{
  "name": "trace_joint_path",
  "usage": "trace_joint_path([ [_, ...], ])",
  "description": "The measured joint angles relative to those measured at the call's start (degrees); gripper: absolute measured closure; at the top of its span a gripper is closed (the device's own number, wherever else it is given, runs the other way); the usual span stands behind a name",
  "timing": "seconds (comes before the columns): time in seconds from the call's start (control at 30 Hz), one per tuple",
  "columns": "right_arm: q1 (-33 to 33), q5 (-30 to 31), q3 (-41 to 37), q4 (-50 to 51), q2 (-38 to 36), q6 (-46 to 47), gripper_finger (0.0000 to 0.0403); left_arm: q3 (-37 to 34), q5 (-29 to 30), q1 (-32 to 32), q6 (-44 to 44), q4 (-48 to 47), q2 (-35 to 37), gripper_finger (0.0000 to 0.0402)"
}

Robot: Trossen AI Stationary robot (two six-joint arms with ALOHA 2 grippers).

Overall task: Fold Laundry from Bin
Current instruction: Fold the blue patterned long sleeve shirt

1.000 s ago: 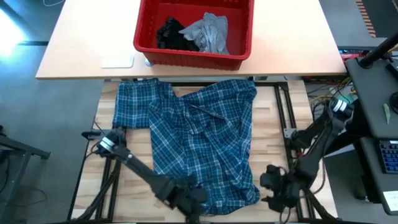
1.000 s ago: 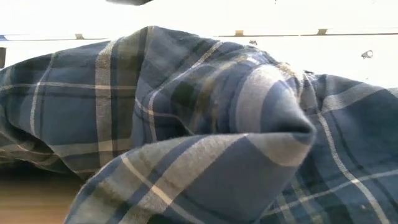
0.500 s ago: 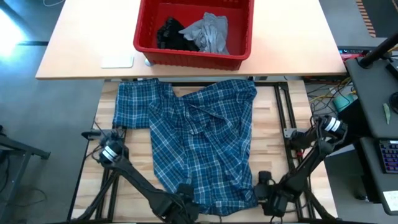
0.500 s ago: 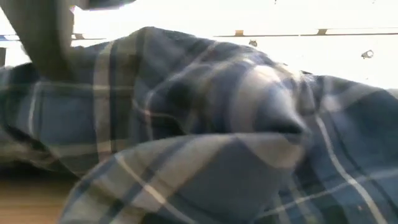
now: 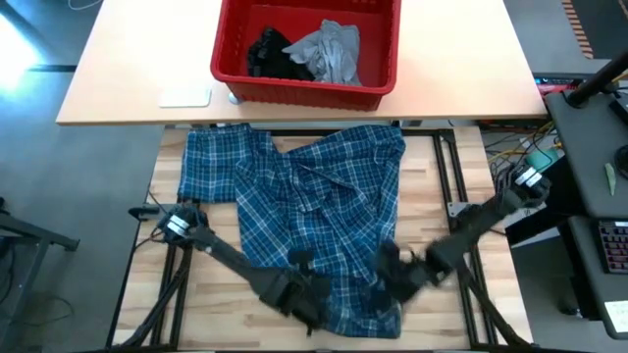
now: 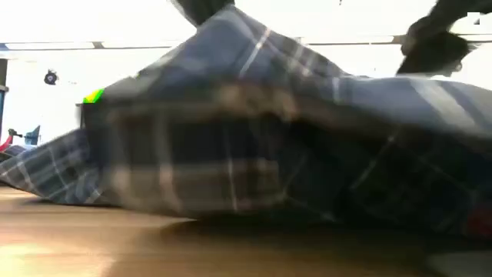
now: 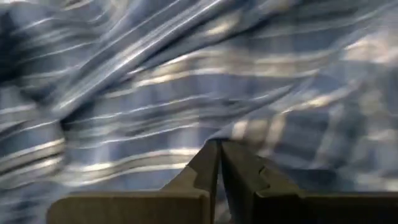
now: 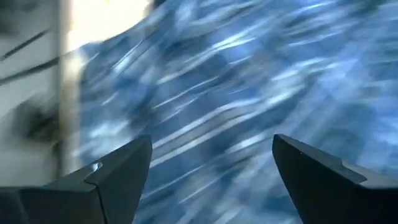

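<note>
The blue-and-white plaid shirt (image 5: 314, 196) lies spread on the wooden table, collar end toward the bin and hem toward the near edge. My left gripper (image 5: 306, 296) is shut on the cloth close to the near hem. My right gripper (image 5: 391, 279) stands open over the shirt's near right part, with plaid cloth between and beyond its fingers (image 8: 211, 180); whether it touches the cloth I cannot tell. The red bin (image 5: 304, 93) stands at the far side and holds a light grey T-shirt (image 5: 332, 51) and a small black garment (image 5: 270, 54). My left gripper pinches plaid cloth between its two fingertips (image 7: 217, 134), near the shirt's hem and left of its middle. The fingers slant down from the near side. In the low view the cloth rises to a peak (image 6: 231, 23) under the gripper, while the rest lies on the table.
A flat white pad (image 5: 186, 95) lies left of the bin on the far tan tabletop. Black frame rails (image 5: 446, 176) run along the wooden table's right side. A desk with a keyboard (image 5: 613, 245) stands beyond the right edge.
My left gripper has gone from the near edge a little toward the far side, onto the shirt's hem. My right gripper has swung toward the table's left, from beside the shirt's near right corner to over the cloth. The near part of the shirt has been drawn up into a peak.
</note>
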State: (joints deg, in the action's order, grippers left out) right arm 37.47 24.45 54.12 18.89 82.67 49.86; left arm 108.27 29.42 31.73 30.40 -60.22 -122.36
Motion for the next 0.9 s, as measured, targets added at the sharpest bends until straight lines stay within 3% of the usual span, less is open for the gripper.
trace_joint_path([
  [0.1, -5.57, -1.48, -0.67, 4.53, -3.25, 0.11, 0.0077, -2.75, 1.23, -2.06, -0.10, -5.75, 1.78, 0.0400],
  [0.2, -5.75, -2.09, -0.54, 6.85, -7.50, -0.91, 0.0077, -8.27, 2.26, -3.51, 0.28, -6.59, 5.16, 0.0401],
  [0.3, -1.93, -2.24, -0.41, 7.96, -10.59, 0.42, 0.0077, -15.68, 1.55, -5.38, 3.66, -4.10, 8.70, 0.0401],
  [0.43, 8.78, -3.03, -0.43, 7.85, -10.36, 4.74, 0.0077, -23.33, -2.66, -5.18, 6.92, 3.53, 14.97, 0.0401],
  [0.57, 18.16, -3.47, -0.41, 7.77, -4.18, 13.20, 0.0077, -24.98, -9.51, 0.79, 6.46, 17.45, 20.89, 0.0401],
  [0.67, 21.48, -4.92, 0.46, 8.35, 1.86, 19.76, 0.0076, -23.86, -9.65, 5.52, 6.20, 20.29, 22.22, 0.0395],
  [0.9, 22.00, -5.50, 8.19, 8.76, 16.53, 21.75, 0.0077, -23.28, -9.55, 10.33, 3.71, 20.01, 16.91, 0.0296],
])
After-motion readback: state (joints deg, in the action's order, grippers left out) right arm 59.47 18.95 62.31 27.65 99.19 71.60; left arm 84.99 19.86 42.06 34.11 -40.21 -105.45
